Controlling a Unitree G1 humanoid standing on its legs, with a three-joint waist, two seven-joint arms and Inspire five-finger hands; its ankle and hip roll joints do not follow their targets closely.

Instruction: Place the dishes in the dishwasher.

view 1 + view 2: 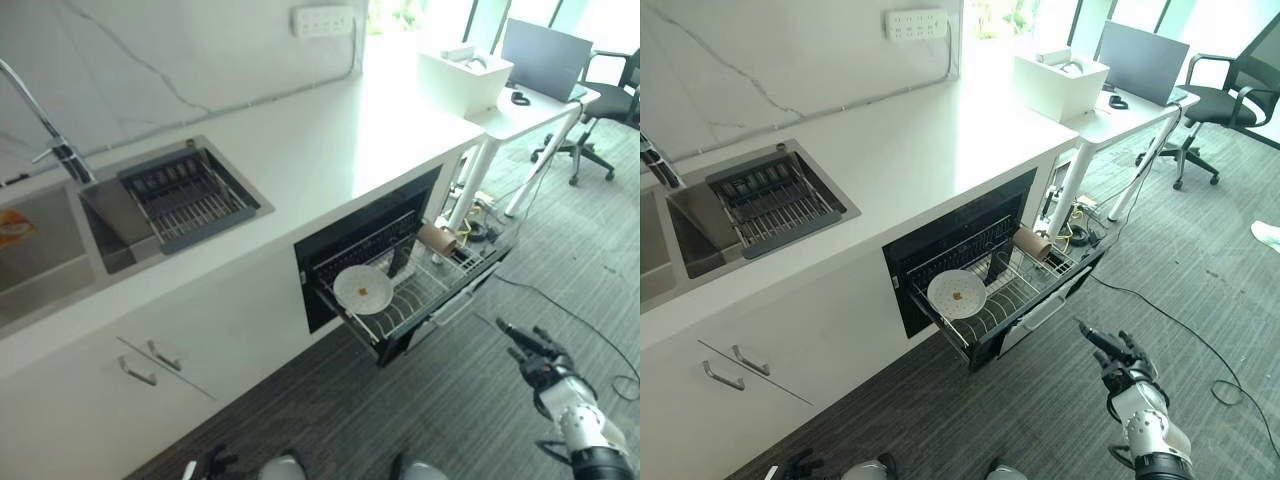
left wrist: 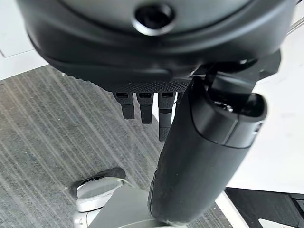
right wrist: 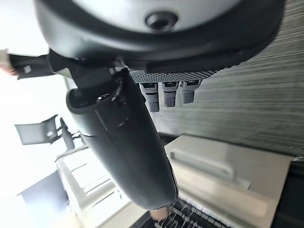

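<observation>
Closest to the camera, the robot's right hand (image 1: 535,352) hangs low over grey ribbed carpet (image 1: 420,410), its dark fingers spread loosely and holding nothing, well apart from the dishwasher. Its own wrist view looks past those straight fingertips (image 3: 164,97) to the smooth grey front panel (image 3: 228,180) of the pulled-out drawer, with its long protruding handle. From the head views, that dishwasher drawer (image 1: 405,300) stands open beneath a glossy white countertop (image 1: 330,140). In its wire rack, a round white plate (image 1: 363,288) with a small brown mark at its centre leans upright near the front, and a brown cylindrical cup (image 1: 436,239) lies on its side at the far end. Further left, a steel sink (image 1: 60,250) holds a dark slatted drying rack (image 1: 188,195) beside a curved tap (image 1: 45,125). Left hand (image 2: 142,107) appears in its own wrist view, fingers straight and empty above the carpet.
</observation>
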